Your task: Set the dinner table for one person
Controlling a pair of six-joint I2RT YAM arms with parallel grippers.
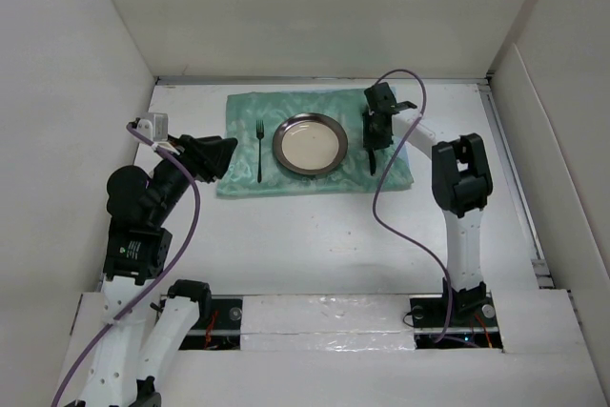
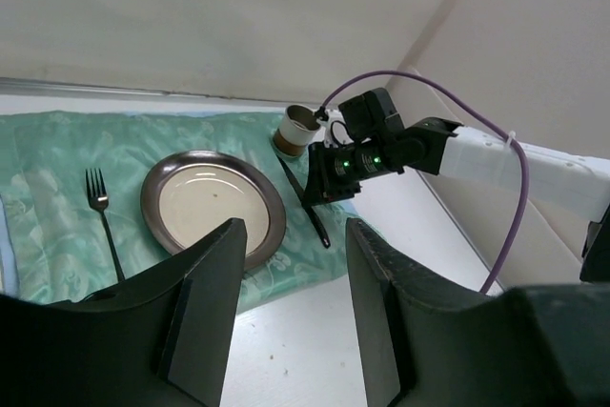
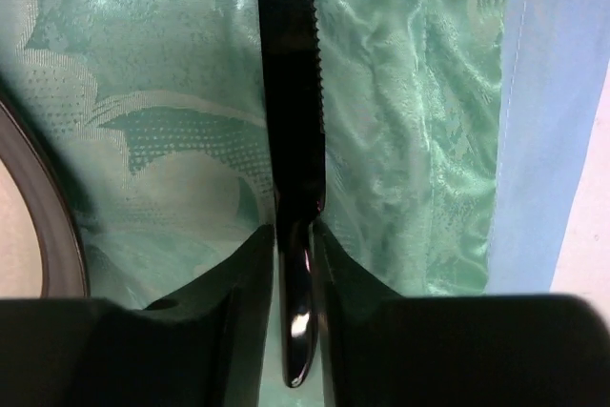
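The white dinner table [image 1: 315, 235] carries a teal-green cloth [image 1: 243, 116]. On the cloth lie a black fork [image 1: 259, 152] on the left and a dark-rimmed round plate [image 1: 309, 144] in the middle. My right gripper [image 1: 374, 135] is down on the cloth just right of the plate. It is opening around a black serrated knife [image 3: 291, 92] at the handle, and the blade lies along the cloth [image 3: 400, 92]. My left gripper [image 1: 224, 154] is open and empty, above the bare table left of the cloth. Its view shows the plate [image 2: 213, 207], the fork [image 2: 103, 226] and the knife [image 2: 319, 226].
A small brown-and-white cup [image 2: 300, 129] stands at the cloth's far right corner, behind the right gripper [image 2: 329, 178]. White walls enclose the table at the back and on both sides. A purple cable [image 1: 381, 207] hangs from the right arm over the table.
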